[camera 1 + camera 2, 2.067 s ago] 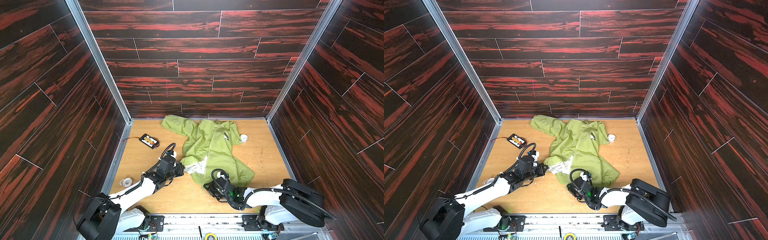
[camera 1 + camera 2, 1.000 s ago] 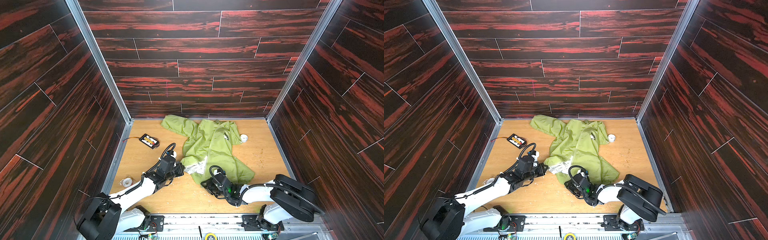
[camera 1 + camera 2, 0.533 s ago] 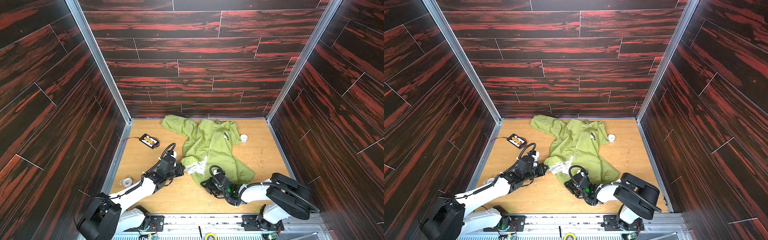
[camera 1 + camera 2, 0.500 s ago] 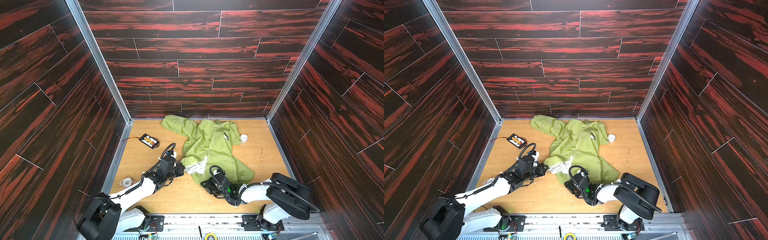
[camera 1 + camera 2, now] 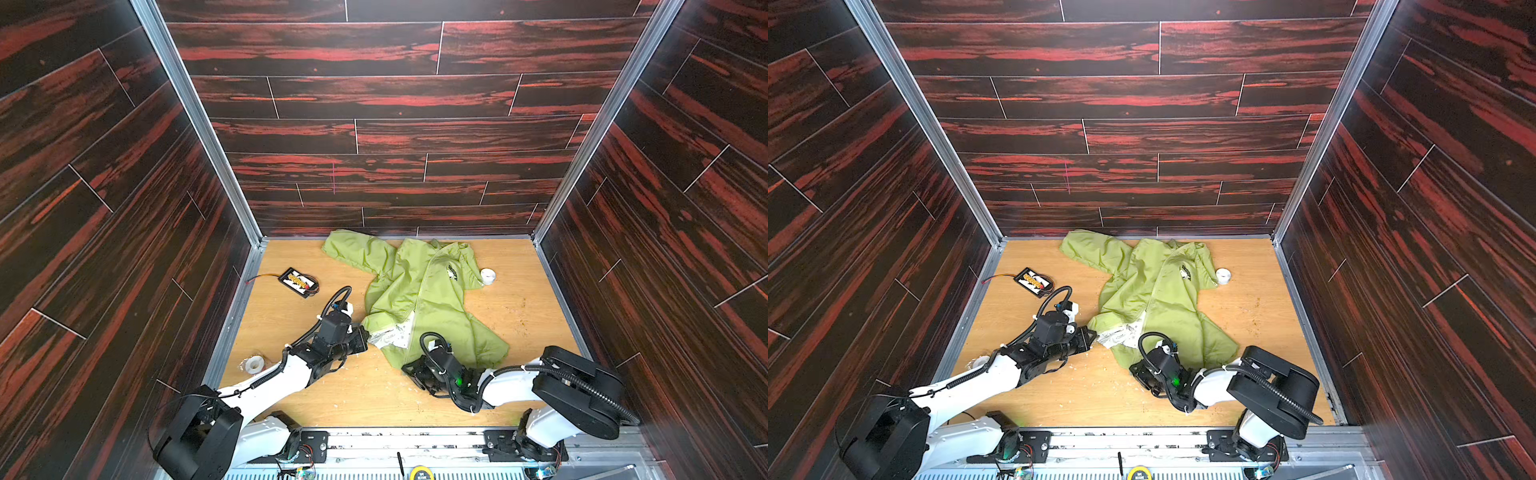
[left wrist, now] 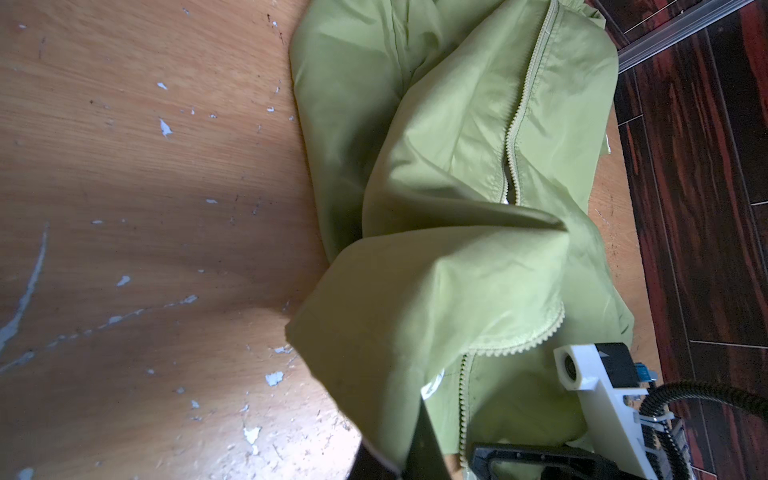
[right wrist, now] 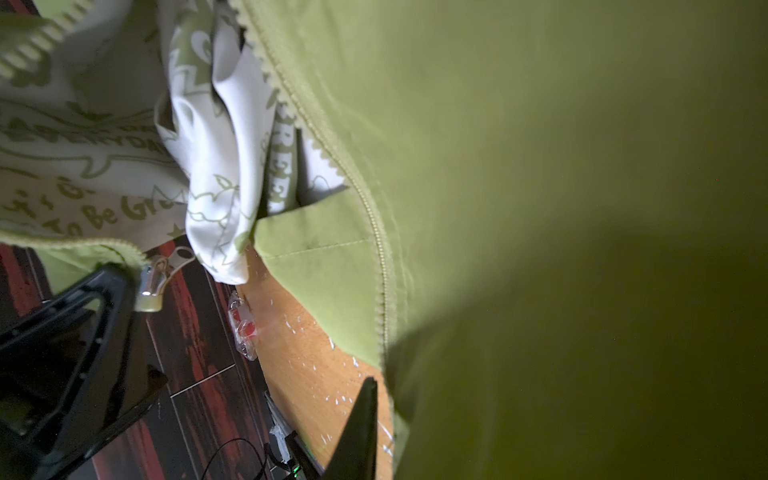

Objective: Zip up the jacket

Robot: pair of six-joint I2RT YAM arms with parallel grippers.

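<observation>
The lime-green jacket [image 5: 428, 299] lies spread on the wooden floor in both top views. Its zipper [image 6: 515, 137] is closed over the upper front. Lower down it gapes and shows white printed lining [image 5: 392, 334]. My left gripper [image 5: 365, 337] is shut on the hem's left corner, with green cloth draped over its fingers [image 6: 419, 449]. A metal slider [image 7: 151, 282] hangs at that hem edge. My right gripper [image 5: 411, 368] sits low at the bottom hem. One black finger [image 7: 359, 428] shows beside the zipper edge [image 7: 384, 291]. Cloth hides the other.
A black battery pack with wires [image 5: 298, 281] lies at the back left. A white tape roll [image 5: 487, 275] sits by the jacket's right sleeve. A second roll [image 5: 252, 364] is beside the left arm. Dark wood walls enclose three sides. White flecks dot the floor.
My right arm has folded in and its gripper has crept left along the bottom hem. The left arm and the jacket stay where they were.
</observation>
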